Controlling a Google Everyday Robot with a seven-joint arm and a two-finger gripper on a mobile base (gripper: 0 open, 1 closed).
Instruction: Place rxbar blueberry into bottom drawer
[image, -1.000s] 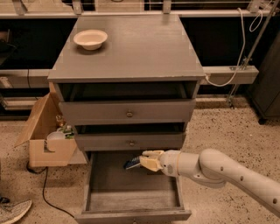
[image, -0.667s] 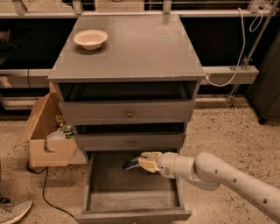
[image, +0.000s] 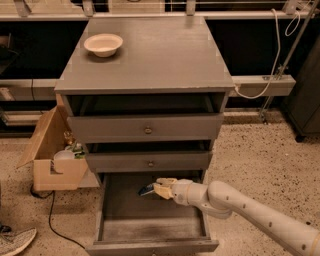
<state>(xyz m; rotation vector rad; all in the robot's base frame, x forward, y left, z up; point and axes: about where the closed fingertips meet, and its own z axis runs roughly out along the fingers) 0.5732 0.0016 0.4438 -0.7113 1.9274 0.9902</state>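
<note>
rxbar blueberry (image: 146, 190) partly hidden in hand's (image: 156, 189) grip over bottom drawer (image: 150, 222); markings unreadable.

Soft overhead light falls on the cabinet's top surface (image: 160, 60); the upper drawer recesses (image: 145, 104) lie in shadow. The pale gripper (image: 154, 189), pinching the dark rxbar blueberry (image: 146, 190), hangs over the dim bottom drawer (image: 150, 222).

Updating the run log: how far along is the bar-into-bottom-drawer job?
Done: the bottom drawer is pulled open, its floor bare, and the bar is picked up. In hand: the gripper is closed on the rxbar blueberry and hangs over the rear of the drawer, just below the middle drawer's front. Left: lower it, release the bar onto the floor, pull the arm out.
</note>
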